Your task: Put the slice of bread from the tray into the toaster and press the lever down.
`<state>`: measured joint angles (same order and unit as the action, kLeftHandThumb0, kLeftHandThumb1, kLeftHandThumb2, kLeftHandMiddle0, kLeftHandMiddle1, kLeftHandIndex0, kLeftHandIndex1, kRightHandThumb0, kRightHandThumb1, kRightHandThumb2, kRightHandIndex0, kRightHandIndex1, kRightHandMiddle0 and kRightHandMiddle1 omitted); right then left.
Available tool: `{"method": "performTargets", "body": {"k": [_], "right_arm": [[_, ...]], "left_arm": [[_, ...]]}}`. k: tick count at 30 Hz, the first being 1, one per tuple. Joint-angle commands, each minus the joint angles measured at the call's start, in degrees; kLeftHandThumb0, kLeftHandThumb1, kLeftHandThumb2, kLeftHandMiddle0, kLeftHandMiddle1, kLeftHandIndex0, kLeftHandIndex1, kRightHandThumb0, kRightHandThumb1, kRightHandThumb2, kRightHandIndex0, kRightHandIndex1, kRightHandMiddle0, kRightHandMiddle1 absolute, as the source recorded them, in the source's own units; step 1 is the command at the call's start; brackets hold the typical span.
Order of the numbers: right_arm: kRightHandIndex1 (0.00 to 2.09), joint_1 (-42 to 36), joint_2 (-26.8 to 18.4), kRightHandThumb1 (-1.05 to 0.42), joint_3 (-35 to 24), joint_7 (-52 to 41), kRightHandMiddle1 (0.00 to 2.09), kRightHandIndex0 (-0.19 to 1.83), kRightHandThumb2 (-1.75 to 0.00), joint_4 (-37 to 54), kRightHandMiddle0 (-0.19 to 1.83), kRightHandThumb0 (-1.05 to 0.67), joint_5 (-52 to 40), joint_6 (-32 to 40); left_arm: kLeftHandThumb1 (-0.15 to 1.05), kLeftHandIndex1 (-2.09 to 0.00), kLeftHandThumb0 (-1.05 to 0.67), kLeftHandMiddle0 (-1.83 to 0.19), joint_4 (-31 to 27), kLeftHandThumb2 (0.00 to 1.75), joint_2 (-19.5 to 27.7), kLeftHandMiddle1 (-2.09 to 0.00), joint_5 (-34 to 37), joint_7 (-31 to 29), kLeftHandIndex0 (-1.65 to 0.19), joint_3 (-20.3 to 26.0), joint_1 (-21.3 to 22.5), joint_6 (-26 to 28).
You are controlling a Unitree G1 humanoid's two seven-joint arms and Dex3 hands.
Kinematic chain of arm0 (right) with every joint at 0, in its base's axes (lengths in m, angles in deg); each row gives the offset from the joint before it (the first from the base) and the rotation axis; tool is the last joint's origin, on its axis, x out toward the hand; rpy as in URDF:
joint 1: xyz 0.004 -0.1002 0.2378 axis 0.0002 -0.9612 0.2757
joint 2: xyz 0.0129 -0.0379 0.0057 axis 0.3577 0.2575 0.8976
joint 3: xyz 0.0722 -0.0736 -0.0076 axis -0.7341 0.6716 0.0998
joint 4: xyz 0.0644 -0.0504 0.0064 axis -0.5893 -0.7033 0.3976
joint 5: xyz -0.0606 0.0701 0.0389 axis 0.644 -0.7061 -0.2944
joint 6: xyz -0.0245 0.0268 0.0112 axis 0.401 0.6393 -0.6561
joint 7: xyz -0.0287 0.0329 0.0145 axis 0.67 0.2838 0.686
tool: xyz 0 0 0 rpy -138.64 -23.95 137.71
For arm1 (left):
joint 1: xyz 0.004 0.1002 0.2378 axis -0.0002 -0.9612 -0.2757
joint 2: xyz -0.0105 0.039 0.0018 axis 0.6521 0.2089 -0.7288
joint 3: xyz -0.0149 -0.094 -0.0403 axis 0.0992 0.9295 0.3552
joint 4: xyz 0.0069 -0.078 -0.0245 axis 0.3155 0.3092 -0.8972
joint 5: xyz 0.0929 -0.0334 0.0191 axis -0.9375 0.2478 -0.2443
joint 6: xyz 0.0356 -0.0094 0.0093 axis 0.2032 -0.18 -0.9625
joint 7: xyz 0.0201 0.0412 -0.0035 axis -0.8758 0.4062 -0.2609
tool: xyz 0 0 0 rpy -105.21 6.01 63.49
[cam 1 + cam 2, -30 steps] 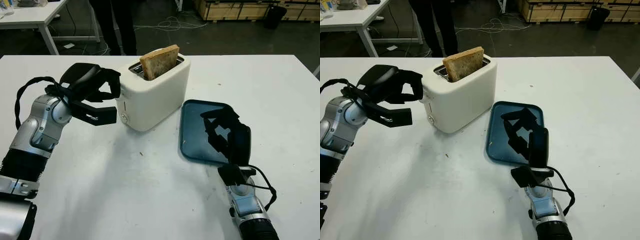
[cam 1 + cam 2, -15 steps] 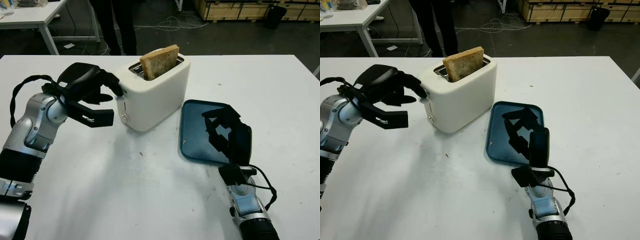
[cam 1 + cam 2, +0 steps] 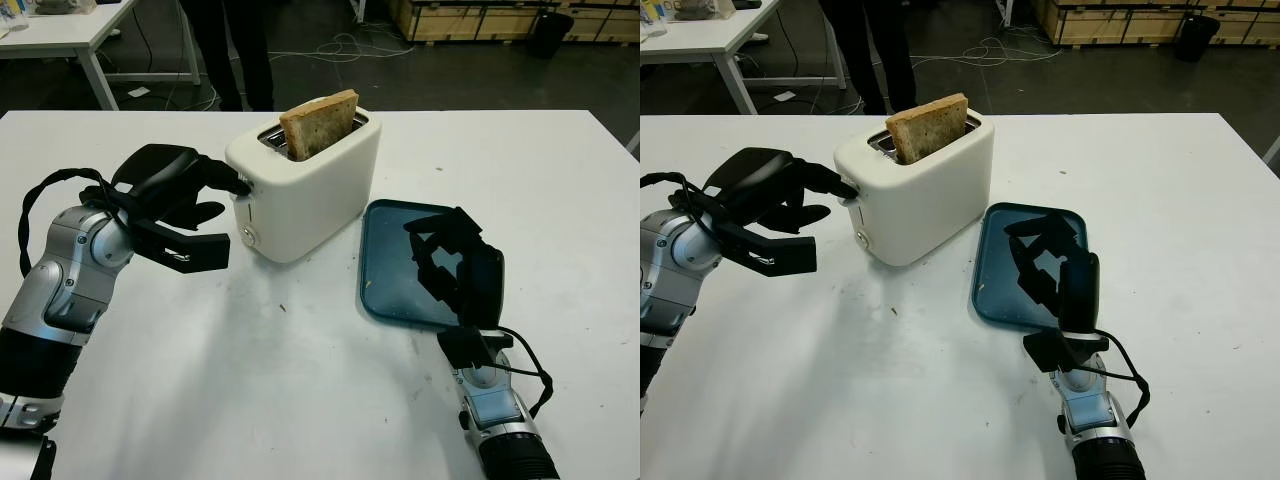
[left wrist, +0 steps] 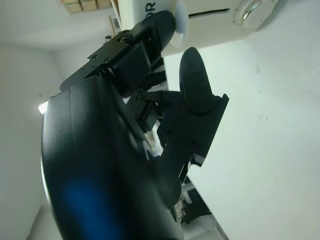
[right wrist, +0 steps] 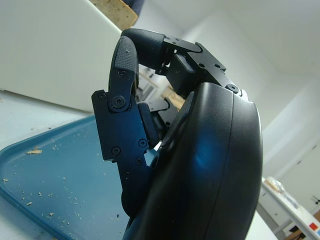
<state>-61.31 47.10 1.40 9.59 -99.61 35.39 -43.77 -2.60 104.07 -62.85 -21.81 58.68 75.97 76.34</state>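
The white toaster [image 3: 310, 190] stands mid-table with the slice of bread [image 3: 318, 122] upright in its slot, sticking well above the top. My left hand [image 3: 205, 215] is at the toaster's near-left end, open, an upper fingertip [image 3: 238, 186] touching the lever [image 4: 177, 22] near the top of its slit, thumb below. The round dial [image 4: 255, 7] sits lower on that end. The blue tray [image 3: 390, 290] lies right of the toaster, holding only crumbs. Over its near right part hovers my right hand [image 3: 445, 255], closed and holding nothing.
A person's dark legs [image 3: 225, 50] stand beyond the table's far edge. Another white table [image 3: 70, 30] is at the back left, wooden crates [image 3: 470, 18] at the back right. White tabletop [image 3: 280, 380] lies bare in front of the toaster.
My left hand has drawn back slightly, its fingers stretching out from a curl until one fingertip meets the lever. Bread, toaster and right hand have stayed put.
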Motion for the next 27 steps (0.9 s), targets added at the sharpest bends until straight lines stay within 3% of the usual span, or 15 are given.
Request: {"method": "performTargets", "body": {"k": [1,5,8,9,11,13,15,17,19,21,23,27], "right_arm": [[1.75,0.7,-0.1,-0.92,-0.5,0.5,1.29,0.72,-0.36,-0.2,0.64,-0.44,-0.1,-1.7],[1.75,0.5,-0.2,-0.92,-0.7,0.4,1.31,0.73,-0.35,0.2,0.64,-0.44,-0.3,-1.7],[1.75,0.2,-0.3,-0.92,-0.9,0.0,1.37,0.73,-0.34,0.5,0.61,-0.44,-0.7,-2.2],[1.75,0.0,-0.4,-0.92,-1.0,0.1,1.38,0.73,-0.34,0.7,0.6,-0.44,-0.5,-2.5],[1.75,-0.6,-0.4,-0.92,-1.4,0.3,1.39,0.74,-0.33,1.5,0.6,-0.44,-0.3,-3.0],[1.75,-1.6,-0.3,-0.92,-1.8,0.3,1.4,0.75,-0.33,2.9,0.61,-0.46,-0.3,-2.9],[1.75,-2.6,-0.2,-0.92,-2.1,0.0,1.5,0.77,-0.34,4.4,0.59,-0.48,-0.7,-2.5],[1.75,-2.9,-0.2,-0.92,-2.7,0.2,1.57,0.79,-0.34,4.4,0.56,-0.48,-1.2,-3.1],[1.75,-2.7,-0.3,-0.92,-3.5,0.5,1.61,0.79,-0.34,3.6,0.55,-0.49,-1.7,-3.3],[1.75,-2.1,-0.9,-0.92,-3.9,0.2,1.64,0.79,-0.35,2.1,0.51,-0.47,-2.2,-4.4],[1.75,-1.8,-1.7,-0.92,-4.1,-0.2,1.67,0.78,-0.36,1.3,0.49,-0.47,-2.1,-4.7],[1.75,-1.0,-2.8,-0.92,-4.7,-0.8,1.63,0.78,-0.36,-0.1,0.5,-0.51,-2.5,-5.0]], "left_arm": [[0.68,-0.01,-0.19,-0.65,0.7,0.72,0.6,-1.69,-0.2,-0.1,-0.89,0.0,0.7,-0.3],[0.69,0.0,-0.19,-0.63,1.3,0.71,0.5,-1.69,-0.2,-1.4,-0.87,-0.3,1.6,0.9],[0.73,-0.01,-0.19,-0.65,2.2,0.65,0.3,-1.53,-0.5,-1.8,-0.86,-0.8,2.2,1.0],[0.75,-0.01,-0.19,-0.7,2.8,0.61,0.3,-1.33,-0.6,-1.7,-0.87,-1.0,2.4,0.6],[0.76,-0.01,-0.19,-0.76,4.0,0.6,0.0,-1.12,-0.3,-2.0,-0.88,-1.4,2.6,0.4],[0.79,-0.01,-0.19,-0.73,5.1,0.56,-0.9,-0.75,0.5,-2.8,-0.88,-1.9,2.5,1.1],[0.86,0.0,-0.17,-0.68,7.9,0.48,-5.0,-0.52,1.5,-3.1,-0.84,-3.3,1.7,4.7],[0.9,-0.05,-0.2,-0.77,16.9,0.42,-13.4,-0.49,-1.7,1.6,-0.92,-8.8,0.6,9.2],[0.92,-0.07,-0.21,-0.87,32.5,0.39,-25.4,-0.54,-4.2,10.8,-0.97,-14.0,0.4,12.9],[0.92,-0.03,-0.24,-0.76,42.2,0.43,-34.2,-0.52,-3.4,15.9,-0.89,-16.2,-1.6,12.6],[0.92,-0.01,-0.25,-0.67,44.0,0.47,-36.9,-0.48,-2.9,15.0,-0.82,-17.3,-2.9,12.8],[0.92,-0.03,-0.23,-0.7,43.5,0.48,-35.9,-0.52,-3.5,9.9,-0.86,-18.3,0.0,16.3]]}}
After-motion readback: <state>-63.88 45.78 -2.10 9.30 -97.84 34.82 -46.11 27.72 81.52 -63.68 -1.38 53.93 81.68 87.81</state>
